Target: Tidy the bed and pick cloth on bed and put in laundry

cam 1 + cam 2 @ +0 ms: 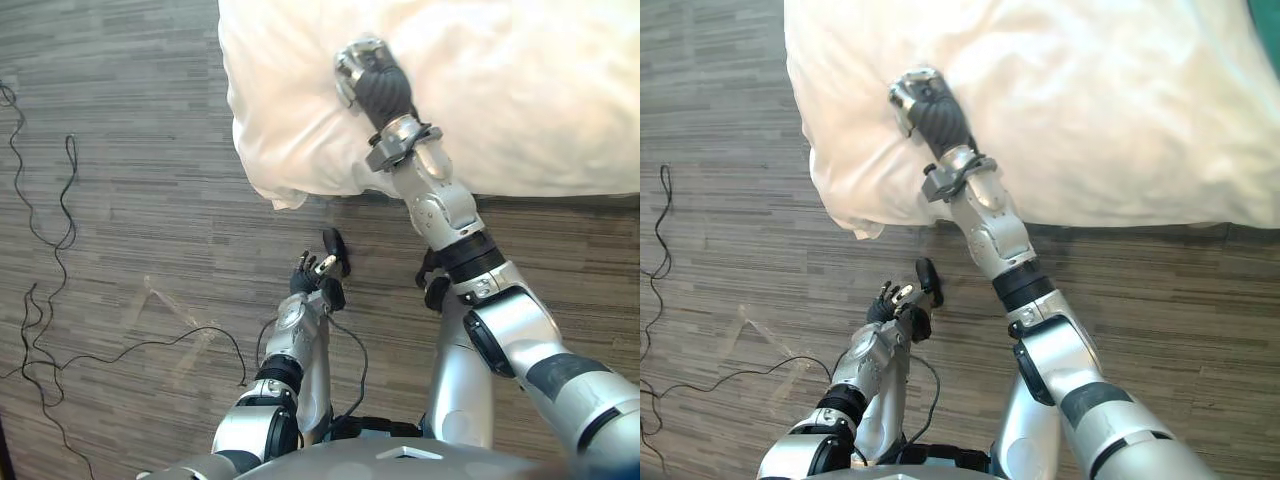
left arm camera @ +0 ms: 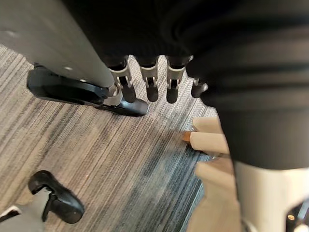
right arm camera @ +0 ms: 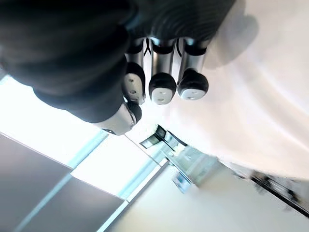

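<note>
Left eye view sets the white bedding point(image 1: 520, 100) across the top of the scene. Its long axis runs side to side and its near edge lies parallel to the robot's front. One rumpled corner point(image 1: 285, 195) droops over the bed's edge towards the wooden floor point(image 1: 130, 200). The right robot hand point(image 1: 372, 75) is the one that matters here. Its arm reaches forward and slightly leftward, so the hand is moving quickly over the bedding, just inside that drooping corner, and most of the cloth stretches away to its right. In the right wrist view its fingers point(image 3: 162, 87) are curled in with the thumb close beside them. No fabric is seen pinched between them, so I judge the hand closed but empty, moving over the cloth rather than gripping it. The left robot hand point(image 1: 318, 278) hangs low over the floor, well short of the bed edge. Its fingers point(image 2: 152, 89) are loose and the thumb stands apart, holding nothing. Any smoothing or gathering stroke therefore looks to belong to the right arm. A pull from the corner would run rightward along the bedding's length, or back towards the robot across its short side.
</note>
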Robot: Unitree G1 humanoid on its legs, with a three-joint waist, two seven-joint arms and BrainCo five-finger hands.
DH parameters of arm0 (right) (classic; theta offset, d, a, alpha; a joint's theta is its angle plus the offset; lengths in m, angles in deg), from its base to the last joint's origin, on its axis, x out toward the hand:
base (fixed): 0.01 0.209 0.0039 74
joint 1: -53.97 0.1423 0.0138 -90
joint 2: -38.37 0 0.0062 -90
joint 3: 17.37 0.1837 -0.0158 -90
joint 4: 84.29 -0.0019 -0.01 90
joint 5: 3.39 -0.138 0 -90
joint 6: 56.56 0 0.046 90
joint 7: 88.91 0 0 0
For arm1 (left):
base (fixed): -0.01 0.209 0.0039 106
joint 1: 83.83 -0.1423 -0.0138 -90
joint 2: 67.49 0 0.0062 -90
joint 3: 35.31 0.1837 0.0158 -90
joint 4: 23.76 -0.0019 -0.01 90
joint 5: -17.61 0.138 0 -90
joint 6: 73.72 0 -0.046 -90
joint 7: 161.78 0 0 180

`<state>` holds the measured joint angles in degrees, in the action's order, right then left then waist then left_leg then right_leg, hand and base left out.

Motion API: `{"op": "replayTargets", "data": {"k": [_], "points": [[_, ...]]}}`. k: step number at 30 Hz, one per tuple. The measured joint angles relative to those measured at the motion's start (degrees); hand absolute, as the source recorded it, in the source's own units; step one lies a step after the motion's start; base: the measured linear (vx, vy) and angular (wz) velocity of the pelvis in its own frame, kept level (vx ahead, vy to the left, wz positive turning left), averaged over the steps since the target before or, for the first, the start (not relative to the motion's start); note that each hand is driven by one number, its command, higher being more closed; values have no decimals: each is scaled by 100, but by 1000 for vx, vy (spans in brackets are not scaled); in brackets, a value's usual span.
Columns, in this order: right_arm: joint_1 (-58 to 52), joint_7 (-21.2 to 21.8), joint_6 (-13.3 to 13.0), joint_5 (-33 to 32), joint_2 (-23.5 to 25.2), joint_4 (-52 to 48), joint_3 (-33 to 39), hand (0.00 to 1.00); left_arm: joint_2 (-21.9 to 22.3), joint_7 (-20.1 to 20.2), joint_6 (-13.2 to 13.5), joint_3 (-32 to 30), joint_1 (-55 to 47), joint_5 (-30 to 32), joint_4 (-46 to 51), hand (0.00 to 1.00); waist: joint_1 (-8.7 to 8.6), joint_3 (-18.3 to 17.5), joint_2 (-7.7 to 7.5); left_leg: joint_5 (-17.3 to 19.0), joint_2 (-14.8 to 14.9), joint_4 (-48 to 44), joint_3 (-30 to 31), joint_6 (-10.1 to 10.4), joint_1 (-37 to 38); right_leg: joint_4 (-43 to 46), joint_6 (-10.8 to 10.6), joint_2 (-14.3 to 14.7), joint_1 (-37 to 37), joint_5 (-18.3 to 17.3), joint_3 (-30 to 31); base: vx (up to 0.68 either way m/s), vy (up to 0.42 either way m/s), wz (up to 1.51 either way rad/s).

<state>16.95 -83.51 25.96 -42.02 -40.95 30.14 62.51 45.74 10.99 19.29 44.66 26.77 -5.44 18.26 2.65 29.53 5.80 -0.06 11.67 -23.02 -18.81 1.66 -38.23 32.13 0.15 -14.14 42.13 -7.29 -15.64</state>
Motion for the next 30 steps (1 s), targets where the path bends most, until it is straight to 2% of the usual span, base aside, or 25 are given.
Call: {"op": "replayTargets", "data": {"k": [2,4,5,6,7,9,10,13,15,17,18,20,22,24,26,28,30], "points": [[-331,110,-159,-244,44,-143,589,100,-5,-182,-137,-56,55,-1,99,0,-49,4,-14,111,85,-187,4,-18,41,-177,-30,83,-193,107,-4,-9,61,-24],[-969,323,-434,-769,157,-393,1514,100,-96,-371,-312,-76,37,-11,402,0,-199,45,-170,309,156,-343,-108,-64,247,-381,-79,163,-510,225,67,7,108,-29],[-1138,390,-499,-883,188,-470,1750,100,-138,-423,-371,-80,35,-11,467,0,-228,49,-233,362,157,-354,-158,-76,332,-440,-77,177,-588,244,106,11,103,-41],[-1544,552,-616,-1138,209,-534,2142,100,-197,-472,-487,-108,15,-17,564,0,-282,50,-350,491,159,-354,-290,-92,537,-561,-111,196,-751,290,222,59,121,-49],[-2005,687,-688,-1299,198,-552,2503,100,-252,-530,-582,-136,-34,-62,650,0,-351,42,-448,577,158,-335,-408,-104,753,-701,-162,205,-941,342,301,77,127,-51],[-2647,731,-725,-1398,196,-531,2871,100,-347,-581,-699,-133,-105,-99,679,0,-393,42,-524,672,148,-268,-572,-99,1099,-894,-191,215,-1241,394,386,120,112,-44],[-3405,790,-725,-1397,184,-489,3134,0,-397,-588,-802,-132,-247,-106,683,0,-475,31,-564,723,102,-98,-713,-84,1484,-1084,-247,210,-1585,435,400,152,87,-39],[-4452,985,-711,-1325,224,-476,3218,0,-509,-564,-940,-122,-560,-95,673,0,-579,7,-620,758,10,265,-942,-11,2213,-1357,-270,212,-2150,476,530,177,61,-40],[-5083,1255,-643,-963,248,-217,3225,0,-602,-470,-988,-130,-785,-41,620,0,-636,-115,-649,727,-26,631,-1069,96,2789,-1590,-339,265,-2611,493,544,239,6,-27],[-5726,1699,-647,-355,334,549,3224,0,-662,-225,-973,-140,-1110,115,353,0,-622,-668,-700,490,-68,1148,-1133,241,3236,-1865,-333,364,-2979,454,469,254,-55,-5],[-5829,1791,-665,-181,355,742,3222,0,-667,-160,-969,-139,-1208,181,307,0,-633,-801,-704,432,-93,1288,-1134,275,3360,-1889,-333,371,-3070,423,416,272,-58,9],[-6073,1970,-774,559,408,1429,3217,0,-681,1,-905,-142,-1464,337,96,0,-650,-1136,-688,223,-164,1756,-1129,366,3800,-1982,-356,404,-3406,362,269,247,-48,17],[-6138,1951,-919,1403,401,2023,3223,0,-711,100,-841,-150,-1638,466,-87,0,-652,-1333,-644,123,-200,2034,-1085,407,4096,-2125,-374,435,-3710,324,153,168,-25,22],[-6240,1646,-1128,2935,406,2694,3255,0,-785,206,-761,-213,-1943,618,-308,0,-639,-1576,-599,30,-237,2322,-1012,452,4447,-2465,-389,499,-4187,333,12,158,-11,23],[-6254,1392,-1167,3802,418,3052,3292,0,-826,258,-717,-318,-2181,685,-386,0,-640,-1700,-582,5,-257,2415,-941,465,4604,-2678,-424,527,-4466,355,-84,87,-14,23],[-6319,1201,-1113,4372,389,3170,3351,0,-844,329,-706,-473,-2447,685,-598,0,-609,-1819,-549,0,-279,2507,-865,473,4741,-2878,-459,559,-4702,386,-127,32,-10,19],[-6324,1169,-977,4458,395,3175,3400,0,-846,366,-701,-668,-2609,670,-778,0,-543,-1885,-547,-1,-274,2508,-853,475,4766,-2977,-461,581,-4779,420,-131,-35,-16,2]]}}
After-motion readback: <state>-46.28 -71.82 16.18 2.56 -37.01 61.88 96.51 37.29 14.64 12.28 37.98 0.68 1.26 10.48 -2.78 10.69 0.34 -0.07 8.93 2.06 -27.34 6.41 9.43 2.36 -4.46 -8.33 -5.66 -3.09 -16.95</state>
